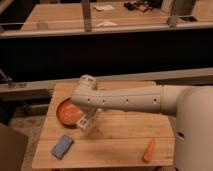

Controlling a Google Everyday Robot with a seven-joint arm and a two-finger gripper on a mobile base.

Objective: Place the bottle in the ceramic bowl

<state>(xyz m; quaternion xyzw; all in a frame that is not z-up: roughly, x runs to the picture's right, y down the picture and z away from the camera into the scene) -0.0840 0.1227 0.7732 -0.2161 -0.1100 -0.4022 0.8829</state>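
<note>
The orange-red ceramic bowl [65, 111] sits at the left side of the wooden table [120, 135]. My gripper [86, 121] hangs under the white arm at the bowl's right rim. It is shut on the small white bottle [85, 123], which is tilted just above the table and overlaps the bowl's right edge. The arm hides the bowl's right part and the top of the bottle.
A blue sponge [62, 146] lies at the front left of the table. An orange carrot-like object [149, 150] lies at the front right. A dark counter and rail [105, 50] run behind the table. My white body [195, 135] fills the right side.
</note>
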